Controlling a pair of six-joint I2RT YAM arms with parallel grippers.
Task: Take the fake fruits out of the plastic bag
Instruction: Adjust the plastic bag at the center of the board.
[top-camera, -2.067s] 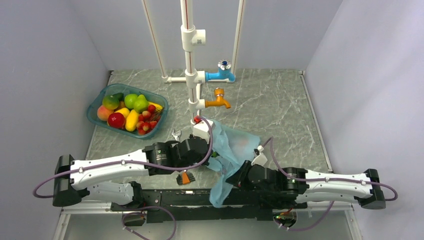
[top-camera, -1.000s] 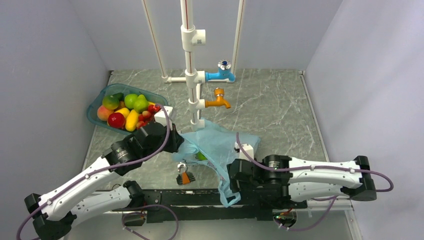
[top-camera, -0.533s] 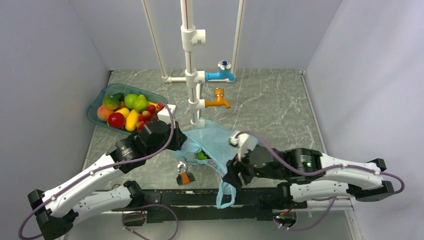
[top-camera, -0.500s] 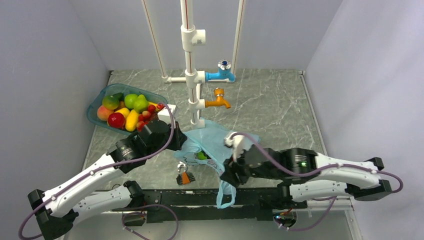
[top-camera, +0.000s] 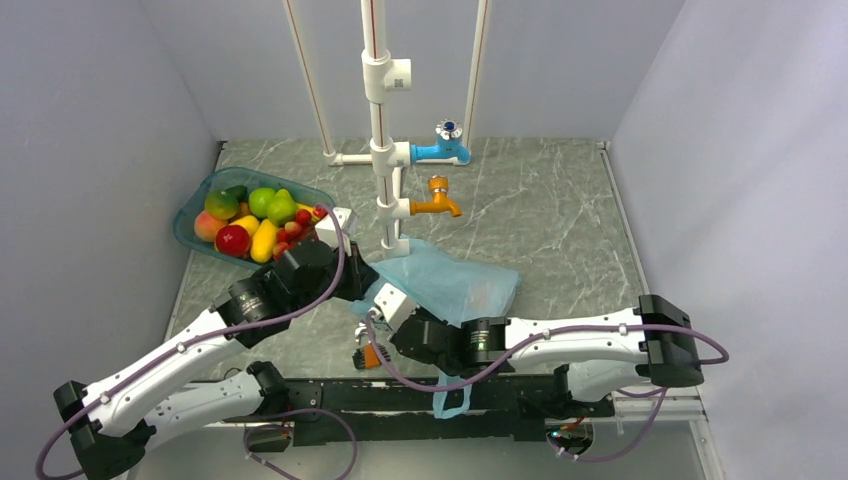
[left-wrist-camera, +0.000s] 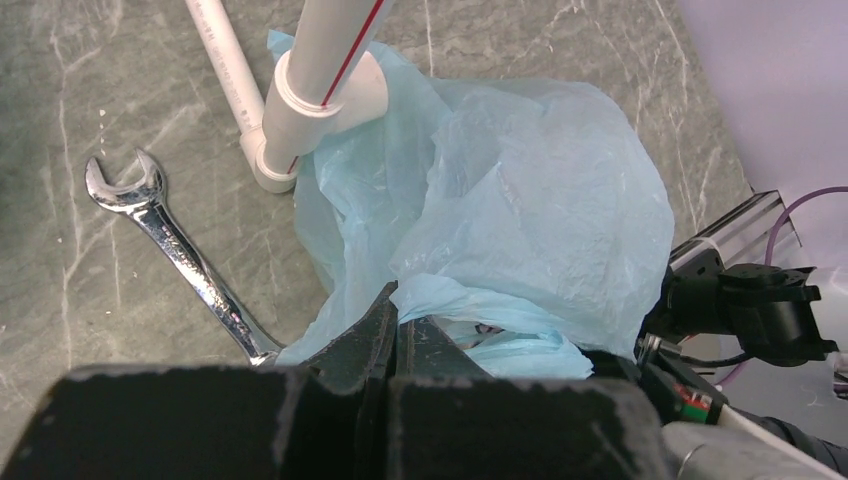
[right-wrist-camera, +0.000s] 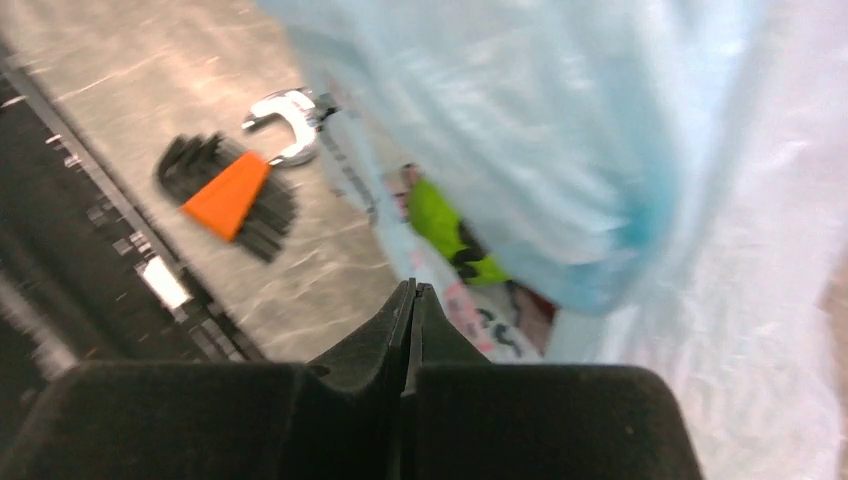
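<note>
The light-blue plastic bag (top-camera: 455, 280) lies crumpled at the foot of the white pipe stand. My left gripper (left-wrist-camera: 395, 298) is shut on a fold of the bag's left edge and holds it up. My right arm reaches leftward across the front of the bag. The right gripper (right-wrist-camera: 410, 290) is shut with nothing between its fingers, its tips just short of the bag's printed mouth. Inside that mouth I see a round green fruit (right-wrist-camera: 443, 225) and a dark reddish shape (right-wrist-camera: 533, 303); the view is blurred. In the top view the bag and arms hide the fake fruits.
A teal basket (top-camera: 188, 232) full of other fruit stands at the back left. A steel wrench (left-wrist-camera: 170, 240) lies left of the bag. An orange-and-black hex key set (right-wrist-camera: 235, 195) lies in front of it. The pipe stand (top-camera: 384, 150) carries blue (top-camera: 445, 150) and orange (top-camera: 437, 200) taps.
My right arm has swung left across the front of the bag and its jaws have gone from open to shut. The left arm has moved left and slightly up, keeping its grip.
</note>
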